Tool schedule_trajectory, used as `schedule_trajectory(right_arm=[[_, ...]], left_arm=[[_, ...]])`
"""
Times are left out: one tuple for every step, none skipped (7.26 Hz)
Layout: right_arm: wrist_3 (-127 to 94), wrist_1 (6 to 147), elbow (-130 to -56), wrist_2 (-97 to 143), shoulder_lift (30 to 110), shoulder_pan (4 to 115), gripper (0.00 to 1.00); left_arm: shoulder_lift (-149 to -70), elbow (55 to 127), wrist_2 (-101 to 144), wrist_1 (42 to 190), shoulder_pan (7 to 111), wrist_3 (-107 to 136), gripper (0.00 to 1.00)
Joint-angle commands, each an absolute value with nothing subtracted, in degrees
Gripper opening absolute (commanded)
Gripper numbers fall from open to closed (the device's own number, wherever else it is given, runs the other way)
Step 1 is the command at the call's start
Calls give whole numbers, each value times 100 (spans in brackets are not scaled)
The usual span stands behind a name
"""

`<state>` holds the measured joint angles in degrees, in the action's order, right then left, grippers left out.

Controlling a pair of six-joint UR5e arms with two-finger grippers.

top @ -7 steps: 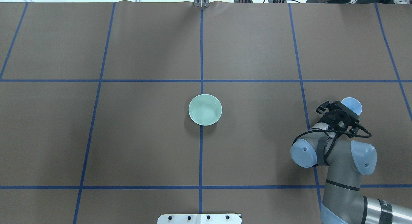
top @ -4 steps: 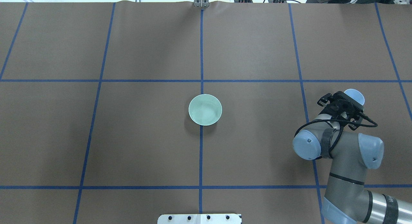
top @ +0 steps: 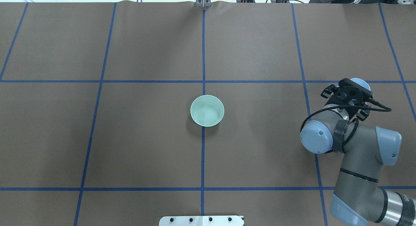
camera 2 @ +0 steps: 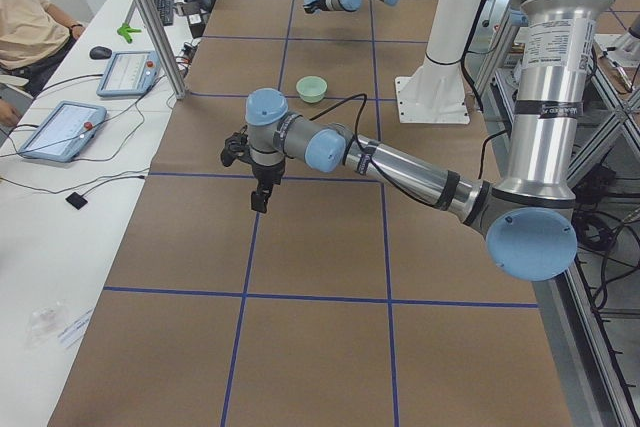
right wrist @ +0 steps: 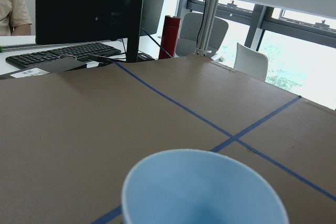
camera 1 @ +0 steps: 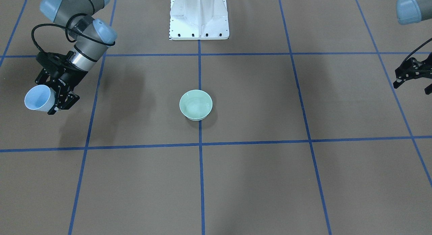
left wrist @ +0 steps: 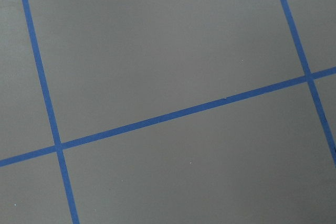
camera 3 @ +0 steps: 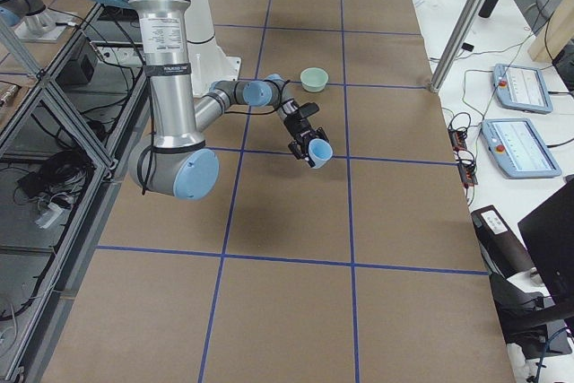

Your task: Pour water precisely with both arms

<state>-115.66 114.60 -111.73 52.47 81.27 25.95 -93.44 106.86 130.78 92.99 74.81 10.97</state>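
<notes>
You get even, soft light; a faint shadow hugs the bowl (top: 207,110); the right wrist view's windows (right wrist: 294,51) glare white.

We see a brown counter (top: 146,41) crossed by blue tape lines (top: 203,50). Past its far edge stand a black monitor (right wrist: 89,6), a keyboard (right wrist: 63,53), a grey chair (right wrist: 221,31), a white chair (right wrist: 252,62) and bright windows (right wrist: 296,51).

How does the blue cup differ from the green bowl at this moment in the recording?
The blue cup is taller and tapered; the green bowl is wide and shallow. The blue cup is held above the table, clamped in the right gripper on the robot's right side; the green bowl stands untouched on the table near its centre. Both are round, pale and open-topped.
</notes>
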Motion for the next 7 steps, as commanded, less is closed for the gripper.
schedule_trajectory(right_arm=[[-10685, 10834, -11539, 5238, 8086, 2619, 0], [-10044, 10132, -11523, 5221, 8129, 2619, 0], [-9689, 9864, -11540, 5247, 8104, 2610, 0], [-9155, 9653, -11566, 5221, 8051, 2584, 0], [-8854, 9311, -11558, 5212, 7990, 2584, 0], [-8494, 9090, -11566, 5212, 7972, 2532, 0], [-7655, 8522, -11558, 5073, 7980, 2322, 0]], left_arm=[[-9352, 10670, 13078, 9290, 7471, 1099, 100], [-9352, 10679, 13078, 9290, 7479, 1099, 100], [-9352, 10687, 13078, 9299, 7479, 1099, 100], [-9352, 10687, 13078, 9290, 7479, 1099, 100], [-9352, 10688, 13113, 9290, 7479, 1099, 100], [-9352, 10696, 13113, 9290, 7479, 1107, 100], [-9352, 10688, 13113, 9290, 7479, 1107, 100]])
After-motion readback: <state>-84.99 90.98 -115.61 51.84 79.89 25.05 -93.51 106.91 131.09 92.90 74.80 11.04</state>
